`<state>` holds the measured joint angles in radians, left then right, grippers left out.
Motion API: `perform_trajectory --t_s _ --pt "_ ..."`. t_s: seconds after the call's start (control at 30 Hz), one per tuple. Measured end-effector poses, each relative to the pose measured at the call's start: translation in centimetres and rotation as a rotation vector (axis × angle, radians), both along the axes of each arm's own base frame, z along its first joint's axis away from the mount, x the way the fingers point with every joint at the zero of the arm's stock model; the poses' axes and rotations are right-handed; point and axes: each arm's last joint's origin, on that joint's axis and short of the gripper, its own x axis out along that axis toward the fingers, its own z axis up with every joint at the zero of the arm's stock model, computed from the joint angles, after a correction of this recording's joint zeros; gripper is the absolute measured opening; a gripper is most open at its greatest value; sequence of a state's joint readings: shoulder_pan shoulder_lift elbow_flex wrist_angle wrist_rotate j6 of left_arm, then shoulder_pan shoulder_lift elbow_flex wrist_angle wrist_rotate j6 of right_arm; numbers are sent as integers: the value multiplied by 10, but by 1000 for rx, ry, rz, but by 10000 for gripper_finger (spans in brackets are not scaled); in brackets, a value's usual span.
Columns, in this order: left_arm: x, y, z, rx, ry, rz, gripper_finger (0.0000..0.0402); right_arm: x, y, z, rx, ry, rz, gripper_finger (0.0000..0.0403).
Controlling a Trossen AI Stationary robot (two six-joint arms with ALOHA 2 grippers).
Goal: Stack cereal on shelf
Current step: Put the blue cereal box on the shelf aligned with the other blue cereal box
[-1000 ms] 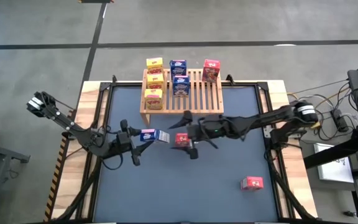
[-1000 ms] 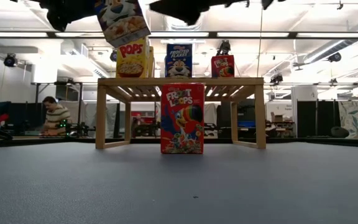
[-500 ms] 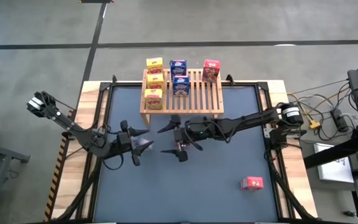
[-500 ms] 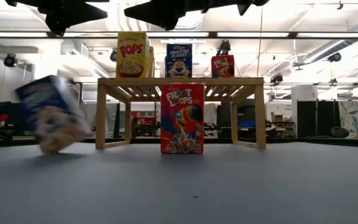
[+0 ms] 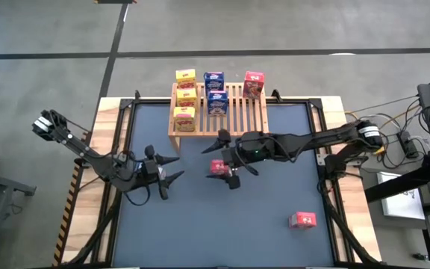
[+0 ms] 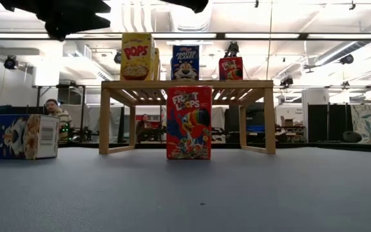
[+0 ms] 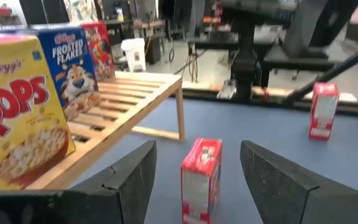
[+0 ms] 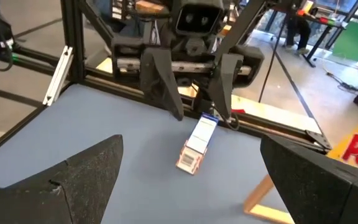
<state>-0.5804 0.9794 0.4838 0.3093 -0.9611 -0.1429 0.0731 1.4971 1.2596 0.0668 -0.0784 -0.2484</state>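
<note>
The shelf [image 5: 234, 112], a low slatted wooden rack, stands at the table's far side with three yellow boxes [image 5: 185, 96], two blue boxes [image 5: 215, 91] and one red box [image 5: 253, 84] on it. A red cereal box [image 5: 218, 167] stands upright on the mat before the shelf [image 6: 189, 122]. A blue cereal box [image 6: 19, 136] lies on its side on the mat [image 8: 196, 144], under my left gripper [image 5: 178, 168], which hangs open above it. My right gripper [image 5: 222, 159] is open above the standing red box.
Another red box [image 5: 302, 220] stands on the mat near the right front. The shelf's right half has bare slats [image 5: 254, 118]. Black frame rails [image 5: 125, 149] run along the table's sides. People sit in the room beyond the table [image 6: 57, 116].
The blue box, which hung at my left gripper's fingers a second ago, has dropped, tumbled to the table and come to rest on its side. My left gripper has come down a little. My right gripper has risen a little above the red box.
</note>
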Motion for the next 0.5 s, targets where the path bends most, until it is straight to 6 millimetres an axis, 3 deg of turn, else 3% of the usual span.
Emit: perform_trajectory --t_s 0.27,0.5 --pt "-3 0 9 -43 184 21 216 -7 -1 1 12 8 -4 370" --pt "-23 11 -1 -207 460 93 211 -5 -1 -10 -12 78 0 370"
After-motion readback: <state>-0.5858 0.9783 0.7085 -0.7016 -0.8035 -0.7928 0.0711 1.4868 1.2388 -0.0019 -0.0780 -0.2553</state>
